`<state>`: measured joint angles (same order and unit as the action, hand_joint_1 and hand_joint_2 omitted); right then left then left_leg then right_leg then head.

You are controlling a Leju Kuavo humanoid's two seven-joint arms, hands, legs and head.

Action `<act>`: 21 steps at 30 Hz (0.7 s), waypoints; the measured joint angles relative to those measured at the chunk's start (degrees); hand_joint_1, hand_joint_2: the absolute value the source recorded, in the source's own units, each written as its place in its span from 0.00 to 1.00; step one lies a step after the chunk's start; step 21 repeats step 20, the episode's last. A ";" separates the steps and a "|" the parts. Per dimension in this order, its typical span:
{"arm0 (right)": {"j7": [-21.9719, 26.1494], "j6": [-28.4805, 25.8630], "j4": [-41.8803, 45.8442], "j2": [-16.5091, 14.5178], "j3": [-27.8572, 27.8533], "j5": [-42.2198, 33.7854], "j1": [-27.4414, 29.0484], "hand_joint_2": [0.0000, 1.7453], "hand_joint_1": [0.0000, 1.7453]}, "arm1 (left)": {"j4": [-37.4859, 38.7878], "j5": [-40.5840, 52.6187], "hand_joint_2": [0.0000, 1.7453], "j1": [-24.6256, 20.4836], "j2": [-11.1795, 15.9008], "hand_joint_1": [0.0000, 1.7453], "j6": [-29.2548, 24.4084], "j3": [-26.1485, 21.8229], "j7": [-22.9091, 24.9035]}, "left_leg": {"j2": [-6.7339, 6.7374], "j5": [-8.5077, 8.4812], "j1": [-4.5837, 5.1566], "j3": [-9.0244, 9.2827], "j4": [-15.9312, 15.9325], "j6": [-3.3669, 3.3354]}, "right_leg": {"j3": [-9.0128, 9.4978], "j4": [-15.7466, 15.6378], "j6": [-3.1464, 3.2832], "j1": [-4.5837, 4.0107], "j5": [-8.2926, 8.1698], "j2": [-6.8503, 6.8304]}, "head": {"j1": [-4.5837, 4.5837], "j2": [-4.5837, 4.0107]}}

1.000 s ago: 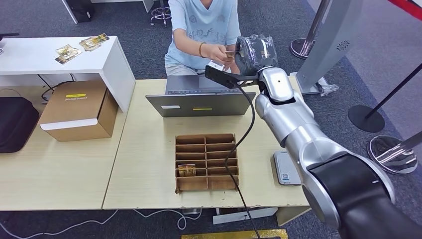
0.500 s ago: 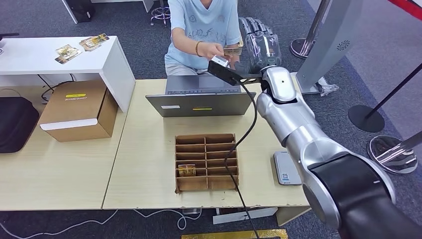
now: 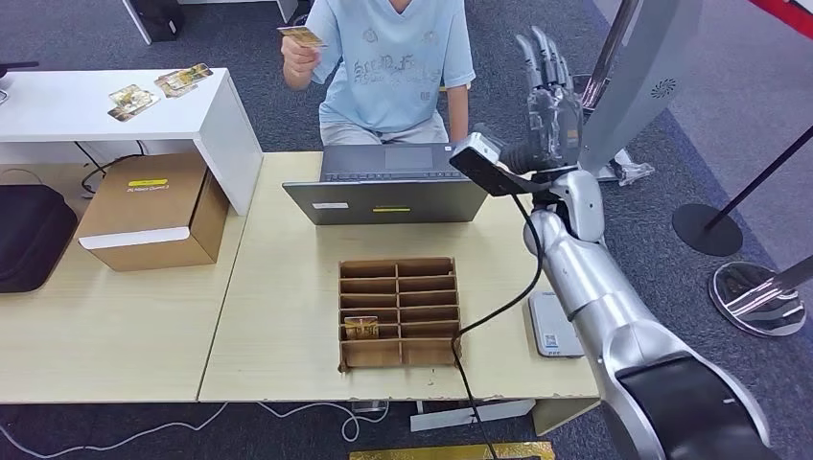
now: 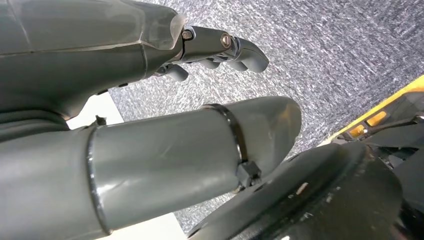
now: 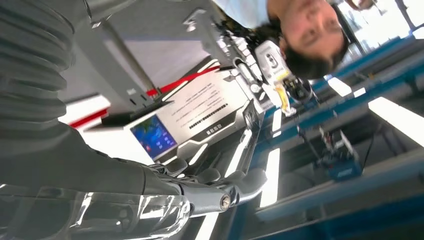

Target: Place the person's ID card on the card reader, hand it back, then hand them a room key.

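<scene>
Two pale wood tables (image 3: 288,355) stand side by side on grey carpet (image 3: 633,220), with a white desk (image 3: 105,120) beyond them. My right hand (image 3: 548,81) is raised past the open laptop (image 3: 388,187), fingers straight and apart, holding nothing. The person (image 3: 393,62) holds the ID card (image 3: 300,36) up, well clear of me. One room key (image 3: 360,327) sits in the cardboard divider tray (image 3: 398,311); the card reader (image 3: 553,324) lies just beside it. My left hand (image 4: 150,65) hangs over carpet, fingers open and extended, holding nothing.
</scene>
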<state>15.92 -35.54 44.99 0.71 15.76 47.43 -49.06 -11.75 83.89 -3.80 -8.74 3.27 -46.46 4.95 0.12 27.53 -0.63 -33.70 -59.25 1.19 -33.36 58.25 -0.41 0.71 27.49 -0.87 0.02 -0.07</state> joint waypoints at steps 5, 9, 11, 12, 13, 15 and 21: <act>7.25 0.87 18.84 4.75 -2.80 -17.46 14.10 1.00 0.00 | 0.00 -0.22 0.00 0.47 0.00 0.00 -0.48 -0.03 0.13 | -0.08 0.07 0.00 -0.02 0.00 -0.06 | 0.02 -0.04 -0.02 0.00 0.04 -0.10 | 0.00 0.00; 12.80 3.49 32.64 7.22 -5.14 -29.22 26.11 1.00 0.00 | -0.01 0.48 0.00 0.70 -0.01 0.00 -0.78 -0.03 0.17 | -0.08 0.12 0.00 -0.02 0.01 -0.07 | -0.01 -0.05 -0.01 -0.01 0.08 -0.10 | 0.01 0.00; 15.58 4.00 39.28 7.88 -6.44 -32.93 32.49 1.00 0.00 | -0.01 1.02 0.00 0.69 -0.07 0.00 -1.13 -0.02 0.17 | -0.08 0.15 -0.01 -0.03 0.02 -0.08 | -0.01 -0.05 -0.01 -0.01 0.12 -0.11 | 0.02 0.00; 16.85 4.14 42.37 8.05 -7.15 -34.23 35.69 1.00 0.00 | -0.01 1.22 0.00 0.69 -0.11 0.00 -1.33 -0.01 0.14 | -0.09 0.16 -0.01 -0.03 0.03 -0.10 | -0.01 -0.05 0.01 -0.01 0.14 -0.12 | 0.02 0.00; 18.00 4.38 45.47 8.12 -7.97 -35.60 38.92 1.00 0.00 | -0.01 1.43 0.00 0.68 -0.16 0.00 -1.48 0.02 0.08 | -0.09 0.17 -0.01 -0.03 0.03 -0.11 | -0.01 -0.05 0.02 -0.01 0.16 -0.14 | 0.03 0.00; 19.76 5.63 51.40 8.16 -10.05 -38.89 45.03 1.00 0.00 | -0.01 1.82 0.00 0.68 -0.27 0.00 -1.55 0.09 -0.05 | -0.10 0.20 -0.01 -0.04 0.04 -0.10 | -0.01 -0.04 0.01 -0.01 0.20 -0.15 | 0.02 0.00; 21.23 13.66 62.75 7.58 -16.55 -48.20 55.68 1.00 0.00 | -0.01 2.73 0.00 0.63 -0.36 0.00 -0.98 0.68 -0.09 | -0.04 0.27 0.00 -0.03 0.05 -0.07 | 0.00 -0.04 -0.01 0.00 0.24 -0.08 | 0.01 0.01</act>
